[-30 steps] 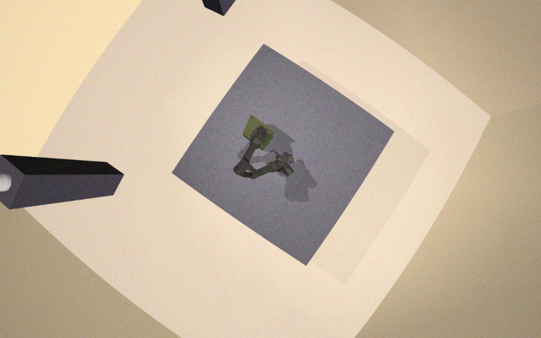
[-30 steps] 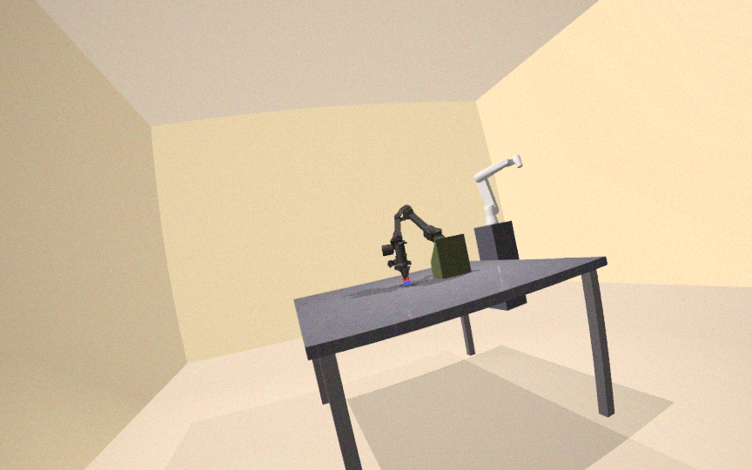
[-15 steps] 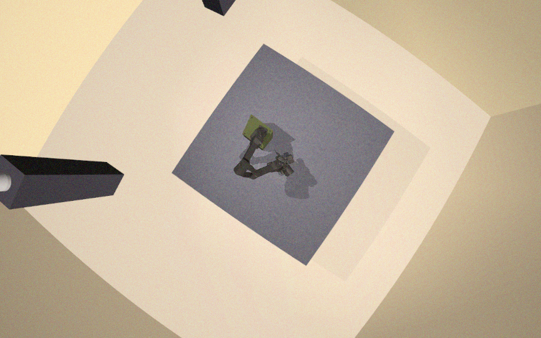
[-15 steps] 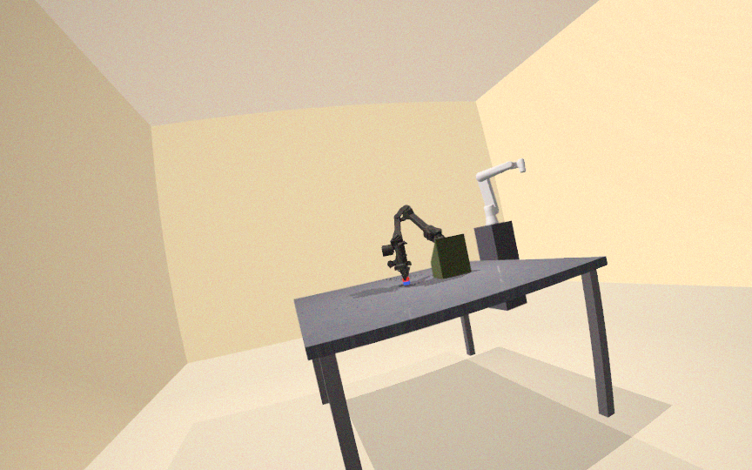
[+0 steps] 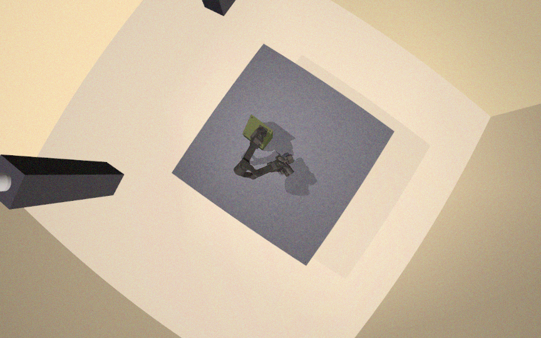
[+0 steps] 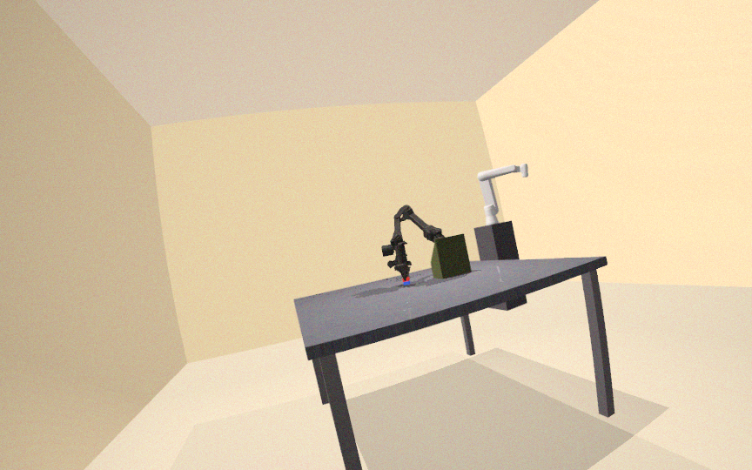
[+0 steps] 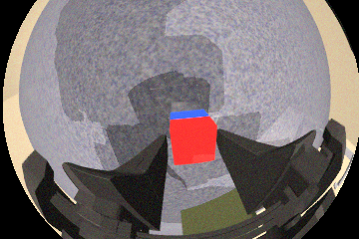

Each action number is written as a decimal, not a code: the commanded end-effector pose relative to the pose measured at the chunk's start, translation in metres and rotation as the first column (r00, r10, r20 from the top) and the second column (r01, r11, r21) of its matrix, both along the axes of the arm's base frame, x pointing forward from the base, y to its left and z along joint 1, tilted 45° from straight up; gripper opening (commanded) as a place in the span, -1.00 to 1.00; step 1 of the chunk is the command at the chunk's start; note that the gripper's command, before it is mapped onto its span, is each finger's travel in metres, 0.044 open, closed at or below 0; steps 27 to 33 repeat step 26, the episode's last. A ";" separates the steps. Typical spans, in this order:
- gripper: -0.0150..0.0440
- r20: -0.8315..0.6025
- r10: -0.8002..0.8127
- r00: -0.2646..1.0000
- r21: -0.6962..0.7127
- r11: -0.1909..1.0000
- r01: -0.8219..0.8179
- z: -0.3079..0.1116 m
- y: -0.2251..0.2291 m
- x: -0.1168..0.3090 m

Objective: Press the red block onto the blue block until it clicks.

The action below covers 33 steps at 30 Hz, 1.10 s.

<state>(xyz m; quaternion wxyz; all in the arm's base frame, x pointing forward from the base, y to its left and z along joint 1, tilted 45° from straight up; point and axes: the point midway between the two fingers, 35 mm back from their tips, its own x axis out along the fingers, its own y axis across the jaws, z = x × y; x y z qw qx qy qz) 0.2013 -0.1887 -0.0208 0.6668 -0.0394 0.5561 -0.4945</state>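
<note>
Well inside every table (image 5: 327,126) (image 6: 454,292) (image 7: 269,60) edge, the open gripper (image 5: 285,163) (image 6: 406,277) (image 7: 191,136) flanks the red block (image 6: 406,279) (image 7: 193,140). The blue block (image 6: 406,284) (image 7: 189,115) beneath is mostly hidden from the wrist.

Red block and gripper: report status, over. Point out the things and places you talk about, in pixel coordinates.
Black parallel-jaw gripper (image 6: 406,277) (image 7: 191,136) open, fingers astride red block (image 6: 406,279) (image 7: 193,140). Red block atop blue block (image 6: 406,284) (image 7: 189,115); click unconfirmed. Nothing seen blocking a straight lift.

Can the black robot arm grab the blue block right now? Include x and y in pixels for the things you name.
Probably not easily. The red block (image 6: 407,278) (image 7: 193,140) sits on top of the blue block (image 6: 406,284) (image 7: 188,115), between the open fingers (image 6: 404,272), so it's in the way.
</note>
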 end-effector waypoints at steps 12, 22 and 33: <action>0.25 0.000 -0.002 1.000 0.012 1.000 0.002 0.064 0.065 0.013; 0.25 0.000 -0.002 1.000 0.008 1.000 0.002 0.068 0.076 0.014; 0.25 0.000 -0.002 1.000 0.008 1.000 0.002 0.068 0.076 0.014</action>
